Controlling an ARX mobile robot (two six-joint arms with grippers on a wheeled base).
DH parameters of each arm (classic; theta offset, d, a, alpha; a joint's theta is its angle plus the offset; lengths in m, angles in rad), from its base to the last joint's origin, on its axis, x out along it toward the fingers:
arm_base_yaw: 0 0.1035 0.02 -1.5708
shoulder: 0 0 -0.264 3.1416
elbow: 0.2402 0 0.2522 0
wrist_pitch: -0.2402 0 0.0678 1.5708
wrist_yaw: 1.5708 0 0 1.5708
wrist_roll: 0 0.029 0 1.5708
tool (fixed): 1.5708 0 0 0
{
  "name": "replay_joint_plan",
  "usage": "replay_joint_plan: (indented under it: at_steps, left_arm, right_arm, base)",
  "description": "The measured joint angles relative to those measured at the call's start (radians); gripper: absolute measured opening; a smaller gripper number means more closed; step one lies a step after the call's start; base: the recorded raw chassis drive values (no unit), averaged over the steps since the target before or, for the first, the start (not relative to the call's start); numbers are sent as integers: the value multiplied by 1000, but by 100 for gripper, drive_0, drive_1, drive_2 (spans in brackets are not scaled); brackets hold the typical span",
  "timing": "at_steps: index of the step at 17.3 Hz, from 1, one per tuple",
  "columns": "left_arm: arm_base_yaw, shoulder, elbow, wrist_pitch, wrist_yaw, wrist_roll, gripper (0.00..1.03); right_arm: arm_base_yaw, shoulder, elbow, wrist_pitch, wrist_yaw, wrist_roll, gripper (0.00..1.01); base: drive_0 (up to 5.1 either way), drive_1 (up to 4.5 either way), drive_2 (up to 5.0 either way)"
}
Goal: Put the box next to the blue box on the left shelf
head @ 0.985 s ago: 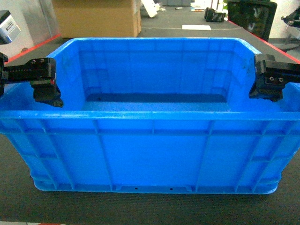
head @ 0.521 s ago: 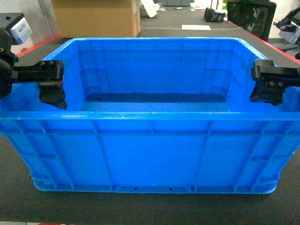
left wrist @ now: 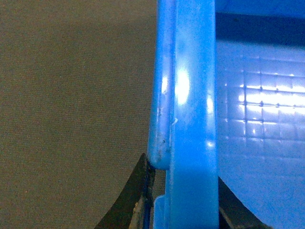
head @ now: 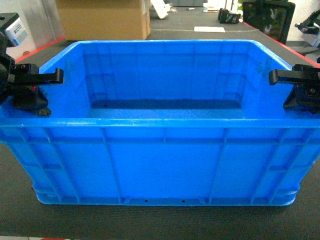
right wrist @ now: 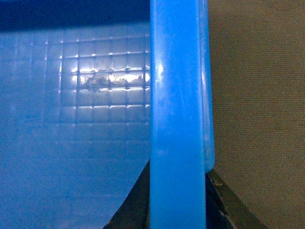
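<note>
Left gripper (head: 31,92) astride the left rim of the box (head: 160,160), jaws closed, one dark finger (left wrist: 128,200) outside the wall and one inside, clamped on it. Right gripper (head: 300,90) likewise straddling the right rim, one finger (right wrist: 228,202) on each side of the wall, closed on the rolled edge. Bright-blue crate resting on the dark carpeted floor (head: 160,222) directly in front, open top up, grid-patterned bottom bare; brown cardboard carton (head: 102,19) standing beyond its far left corner.
</note>
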Motion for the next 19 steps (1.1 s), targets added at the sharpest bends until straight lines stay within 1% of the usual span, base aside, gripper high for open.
replay_joint_plan:
  at_steps: [1,2,3,5,8,10,11,12,13,19]
  left_arm:
    - [-2,-5,-1,-2,-4,-10,17]
    - [-8,-14,-6,-7,-12,-23,17]
    - [-13,-24,-10,-13,-16,-32,16]
    - [-19,-63,-12,-47,-26,-47,16]
    - [-35,-158,16,-66,-47,-47,15]
    - [-45,-211,38,-56,-56,-42,15]
    - [-52,-250,29,-17,-72,-42,14]
    - [-52,-255,29,-16,-74,-42,14]
    - [-52,-255,29,-16,-75,-44,14]
    - [-52,-255,17,-22,-76,-47,14]
  right_arm:
    - [1,-2,0,2,0,6,19]
    - [5,-7,-1,1,-14,-2,16]
    - [8,-18,-5,0,-10,-2,10]
    - [15,-59,-8,-34,-21,-14,7]
    - [21,-163,-8,-33,-15,-16,7]
    - [26,-224,-4,-21,-4,-14,7]
    - [33,-259,-21,40,26,-31,7]
    - [34,-264,-26,61,29,-43,7]
    - [34,-264,-26,64,29,-46,7]
    - [39,-264,-32,48,32,-47,7]
  base:
    - [0,0,0]
    - [0,0,0]
    - [0,0,0]
    - [0,0,0]
    - [0,0,0]
    - [0,0,0]
    - [0,0,0]
    - [0,0,0]
    - [0,0,0]
    - [0,0,0]
